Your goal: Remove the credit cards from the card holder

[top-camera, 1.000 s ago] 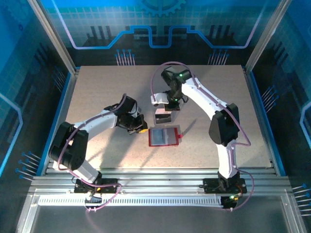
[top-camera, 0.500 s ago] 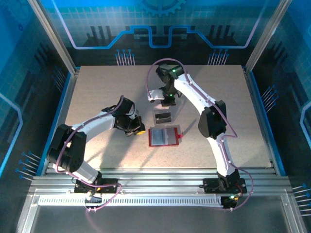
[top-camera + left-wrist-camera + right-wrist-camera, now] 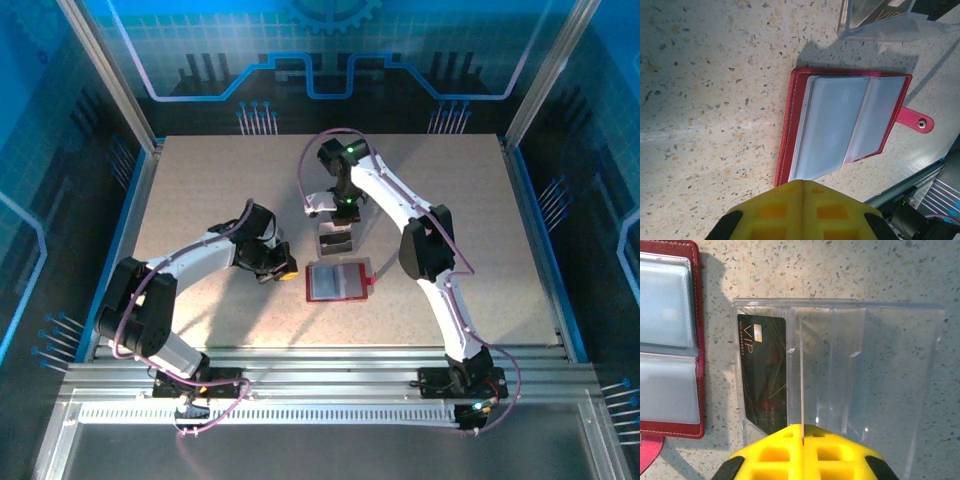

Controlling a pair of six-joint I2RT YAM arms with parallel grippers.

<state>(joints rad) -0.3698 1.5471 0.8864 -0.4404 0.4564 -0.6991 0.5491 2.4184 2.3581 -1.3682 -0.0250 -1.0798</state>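
Observation:
The red card holder (image 3: pixel 338 282) lies open on the table, pale grey pockets up (image 3: pixel 835 125), its clasp tab (image 3: pixel 915 120) sticking out at the side. My left gripper (image 3: pixel 802 184) is shut and empty, its tip just off the holder's left edge (image 3: pixel 285 268). My right gripper (image 3: pixel 802 428) is shut on a thin credit card (image 3: pixel 801 380) seen edge-on, held upright over the clear tray (image 3: pixel 900 380). A black VIP credit card (image 3: pixel 762 375) stands in the tray's slot nearest the holder (image 3: pixel 696 340).
The clear tray (image 3: pixel 336 240) sits just behind the card holder, under the right wrist (image 3: pixel 342 205). Speckled tabletop lies open to the left, right and back. Metal rails (image 3: pixel 320 365) run along the near edge.
The right arm has swung its elbow leftward while its gripper stays over the clear tray. The left gripper has drawn slightly left, away from the holder.

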